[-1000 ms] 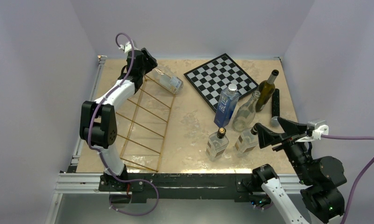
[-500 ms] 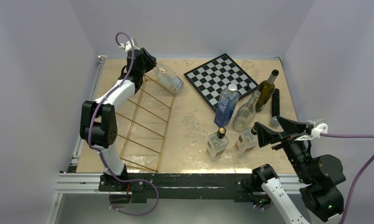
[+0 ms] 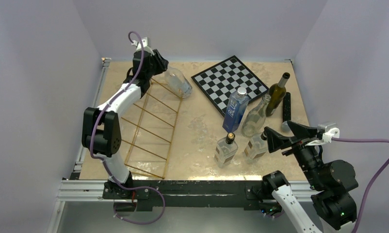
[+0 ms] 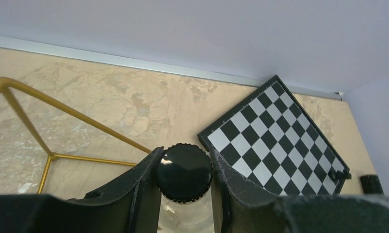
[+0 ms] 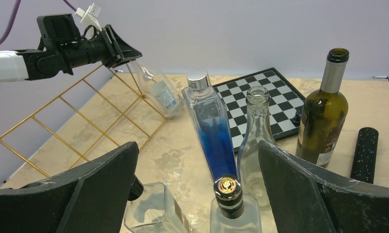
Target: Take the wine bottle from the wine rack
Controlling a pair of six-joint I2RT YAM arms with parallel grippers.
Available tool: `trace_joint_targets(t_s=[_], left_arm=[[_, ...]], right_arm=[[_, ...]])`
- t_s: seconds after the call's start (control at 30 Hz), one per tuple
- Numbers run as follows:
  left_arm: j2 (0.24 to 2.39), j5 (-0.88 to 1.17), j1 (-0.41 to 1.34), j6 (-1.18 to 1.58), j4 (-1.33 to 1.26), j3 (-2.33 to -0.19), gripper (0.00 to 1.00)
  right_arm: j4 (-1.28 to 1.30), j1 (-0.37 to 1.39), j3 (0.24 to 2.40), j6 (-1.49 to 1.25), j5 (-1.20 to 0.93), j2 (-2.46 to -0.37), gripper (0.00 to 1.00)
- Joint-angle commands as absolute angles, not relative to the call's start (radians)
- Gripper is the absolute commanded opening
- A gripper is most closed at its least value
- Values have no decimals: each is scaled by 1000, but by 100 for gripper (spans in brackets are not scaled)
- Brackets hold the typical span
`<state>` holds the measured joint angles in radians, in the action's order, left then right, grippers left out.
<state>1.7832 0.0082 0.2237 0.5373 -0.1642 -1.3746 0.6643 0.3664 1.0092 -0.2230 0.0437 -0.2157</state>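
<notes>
One clear wine bottle (image 3: 178,81) tilting at the far end of the wine rack (image 3: 151,127), near the far left corner of the table (image 3: 197,127), left gripper (image 4: 184,154) clamping its black cap (image 4: 184,172), right gripper (image 3: 279,128) hanging wide open.

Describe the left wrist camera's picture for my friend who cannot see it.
The left gripper is shut on the black cap of a clear bottle, seen from close behind. Beyond are a gold wire rack on the left and a black-and-white chessboard on the right, on a beige marbled table.
</notes>
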Motion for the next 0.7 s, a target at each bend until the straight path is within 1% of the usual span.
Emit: trace_joint_targets(t_s=[0.0,0.23,0.43,0.67], left_arm=[[1674,48,273,384,-226,-1443,0],[1599,35,351,268,-213,-1417,0],[1527,67,399,253,-211,-1357,0],[1455,94,469,206,-138,-1335,0]], right_arm=[[617,371,1005,-210,62,-237,99],[630,371,1002,-200,75,-230,99],[637,370,1000,-190,80,-222,99],[641,371,998,-185,73,-219,99]])
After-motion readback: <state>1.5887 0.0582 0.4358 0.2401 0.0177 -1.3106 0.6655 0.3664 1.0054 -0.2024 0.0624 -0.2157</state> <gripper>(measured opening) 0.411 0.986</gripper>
